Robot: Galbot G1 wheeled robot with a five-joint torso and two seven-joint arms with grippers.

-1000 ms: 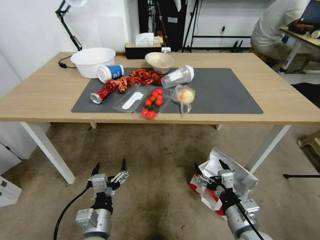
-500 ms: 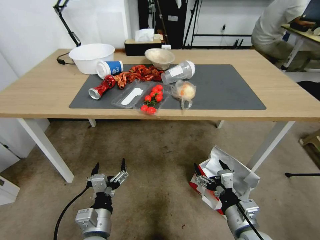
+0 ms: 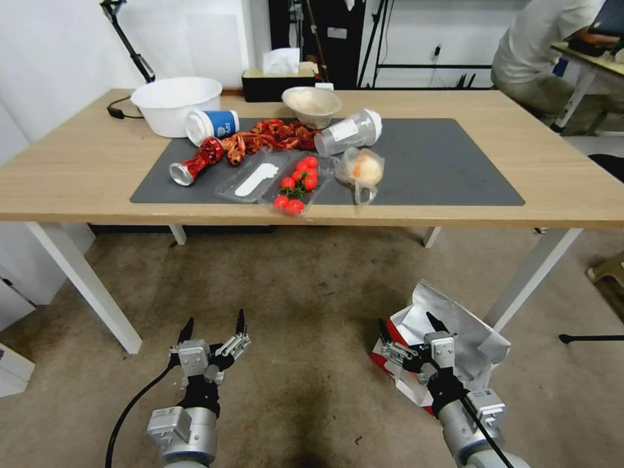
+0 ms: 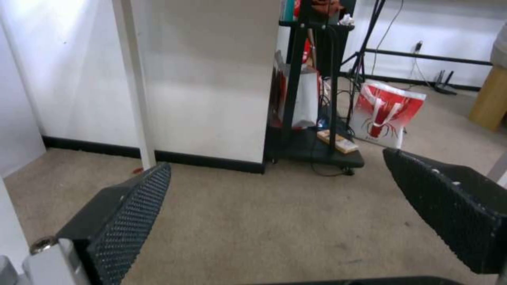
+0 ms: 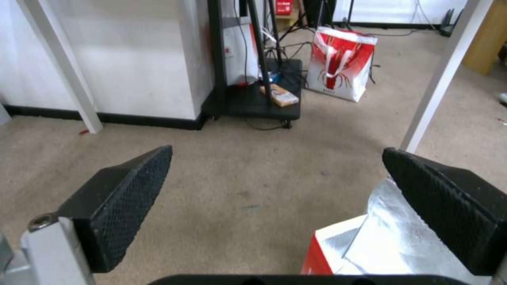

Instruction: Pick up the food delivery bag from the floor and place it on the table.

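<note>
Table (image 3: pixel 572 195) slides up frame since a second ago: robot's body sinks. Food delivery bag (image 3: pixel 468 331) on floor (image 3: pixel 305 292), lower right, ungrasped. Right gripper (image 3: pixel 406 331) over it, left gripper (image 3: pixel 213 330) lower left; both fingers apart, unmoved.

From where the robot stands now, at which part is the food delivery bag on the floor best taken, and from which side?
Probably the upper rim of the food delivery bag, from above. It stands on the floor with its mouth open and foil lining upward; the handles cannot be seen. The open right claw hovers over its near edge, so one finger could go inside the rim.
</note>
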